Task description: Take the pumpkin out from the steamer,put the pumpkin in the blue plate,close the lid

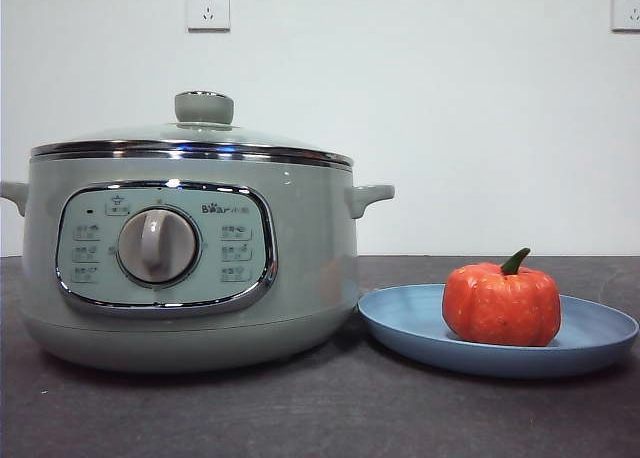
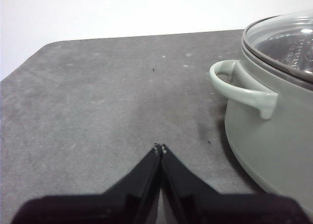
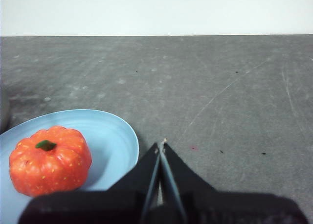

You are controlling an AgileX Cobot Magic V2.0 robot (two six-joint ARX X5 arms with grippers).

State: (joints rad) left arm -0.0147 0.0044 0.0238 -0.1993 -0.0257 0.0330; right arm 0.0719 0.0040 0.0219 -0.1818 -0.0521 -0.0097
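You see one small orange-red ribbed pumpkin (image 1: 501, 304) on the right-hand matte light-blue plate (image 1: 400, 321), one glass lid (image 1: 190, 136) closing the sage-green steamer (image 1: 310, 268), and both tools, left (image 2: 160, 147) and right (image 3: 161, 144), pinched closed, empty.

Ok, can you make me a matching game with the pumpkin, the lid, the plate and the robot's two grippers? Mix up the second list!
Things:
1. pumpkin
2. lid
3. blue plate
4. left gripper and right gripper

Descriptions:
A. sits closed on the steamer
B. lies on the table, right beside the steamer
C. jaws shut, holding nothing
D. sits upright on the plate, green stem up

Pairs: 1-D, 2-A, 3-B, 4-C
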